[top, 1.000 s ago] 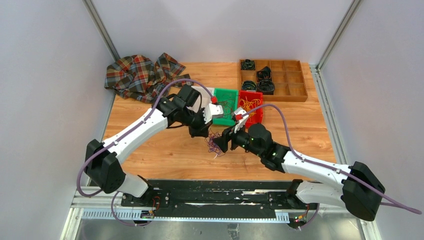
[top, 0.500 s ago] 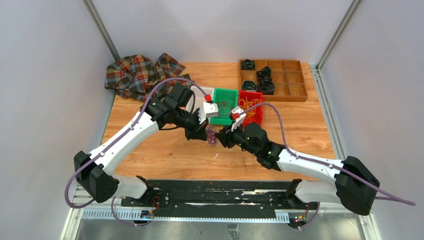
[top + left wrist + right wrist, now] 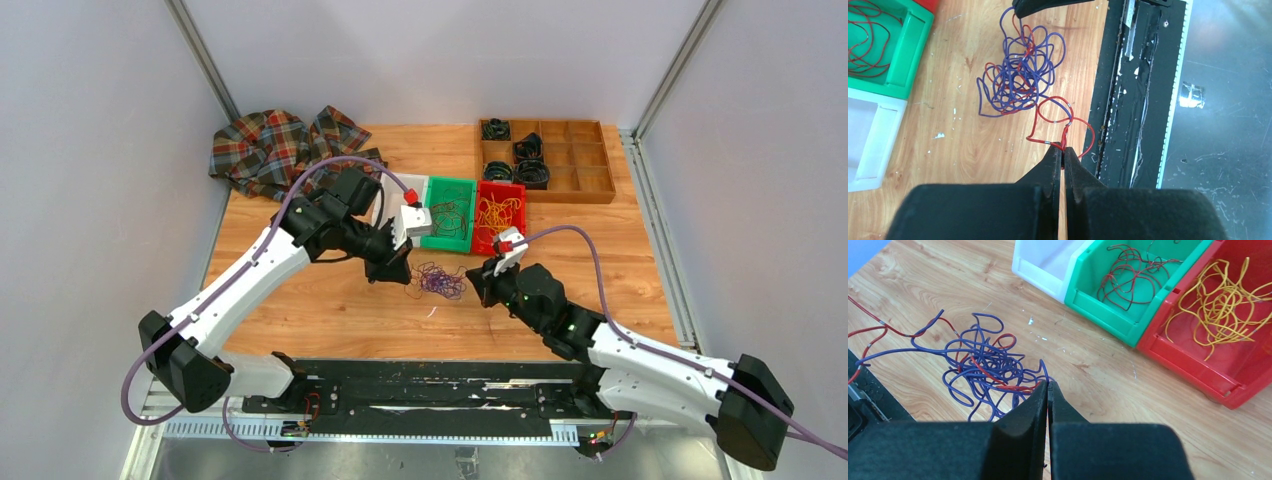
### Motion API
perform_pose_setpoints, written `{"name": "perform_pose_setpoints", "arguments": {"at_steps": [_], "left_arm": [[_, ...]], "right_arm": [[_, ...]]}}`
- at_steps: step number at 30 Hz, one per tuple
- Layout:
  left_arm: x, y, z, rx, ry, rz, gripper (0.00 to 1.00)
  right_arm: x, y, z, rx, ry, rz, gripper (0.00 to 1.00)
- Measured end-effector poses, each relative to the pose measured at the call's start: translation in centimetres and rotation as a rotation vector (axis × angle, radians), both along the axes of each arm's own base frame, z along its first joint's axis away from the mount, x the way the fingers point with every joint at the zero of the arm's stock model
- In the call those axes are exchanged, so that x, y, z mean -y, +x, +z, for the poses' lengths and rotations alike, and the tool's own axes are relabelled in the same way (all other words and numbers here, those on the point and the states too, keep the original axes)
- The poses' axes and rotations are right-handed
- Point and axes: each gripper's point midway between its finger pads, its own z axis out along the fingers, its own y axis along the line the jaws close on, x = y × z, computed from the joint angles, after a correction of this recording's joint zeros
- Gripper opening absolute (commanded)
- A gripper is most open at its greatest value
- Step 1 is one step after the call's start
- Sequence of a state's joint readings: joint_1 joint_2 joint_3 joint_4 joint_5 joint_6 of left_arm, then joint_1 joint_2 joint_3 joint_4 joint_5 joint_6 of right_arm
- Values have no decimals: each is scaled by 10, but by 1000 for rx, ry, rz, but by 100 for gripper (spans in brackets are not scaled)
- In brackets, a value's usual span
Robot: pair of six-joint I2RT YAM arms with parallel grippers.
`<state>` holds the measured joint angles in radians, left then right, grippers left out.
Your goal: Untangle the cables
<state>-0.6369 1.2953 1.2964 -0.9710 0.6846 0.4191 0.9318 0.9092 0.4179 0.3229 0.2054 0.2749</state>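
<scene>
The cables (image 3: 440,280) hang as a loose purple and red tangle above the wooden table between my two grippers. My left gripper (image 3: 402,273) is at the tangle's left side. In the left wrist view it (image 3: 1064,151) is shut on a red cable loop (image 3: 1058,112) that leads out of the tangle (image 3: 1020,80). My right gripper (image 3: 479,287) is at the tangle's right side. In the right wrist view it (image 3: 1048,384) is shut on strands at the edge of the tangle (image 3: 983,362); whether purple or red is pinched I cannot tell.
Behind the tangle stand a white bin (image 3: 398,192), a green bin (image 3: 466,190) with dark red cables and a red bin (image 3: 517,190) with yellow cables. A wooden compartment tray (image 3: 590,160) with black coiled cords is at the back right. Plaid cloth (image 3: 285,150) lies at the back left.
My right gripper has shut on the tangle's edge and drawn away to the right. The left gripper has kept its grip and shifted left. The tangle now hangs spread wider between them.
</scene>
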Motion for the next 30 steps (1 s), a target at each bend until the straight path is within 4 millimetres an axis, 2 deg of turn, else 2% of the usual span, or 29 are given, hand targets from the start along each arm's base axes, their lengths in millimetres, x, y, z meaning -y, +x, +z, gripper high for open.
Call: {"name": "perform_pose_setpoints", "arguments": {"at_steps": [4, 10, 16, 21, 23, 25, 27, 30], "left_arm": [[0, 0, 3, 3, -2, 4, 1], [-8, 8, 5, 54, 43, 31, 1], [-40, 33, 12, 256, 193, 82, 0], [-70, 38, 22, 404, 289, 91, 0], [-75, 38, 25, 430, 303, 82, 0], [-78, 37, 25, 437, 316, 72, 0], [-78, 35, 25, 434, 318, 56, 1], [-73, 29, 27, 414, 283, 31, 0]], "right_arm": [[8, -3, 3, 11, -15, -6, 1], [38, 3, -13, -9, -168, -113, 0], [61, 4, -15, -10, -227, -188, 1], [73, 6, -17, -13, -241, -240, 1], [77, 7, -19, -19, -256, -260, 8], [81, 8, -21, -23, -272, -274, 25], [82, 8, -20, -25, -281, -274, 39], [65, 7, -9, -13, -249, -195, 49]]}}
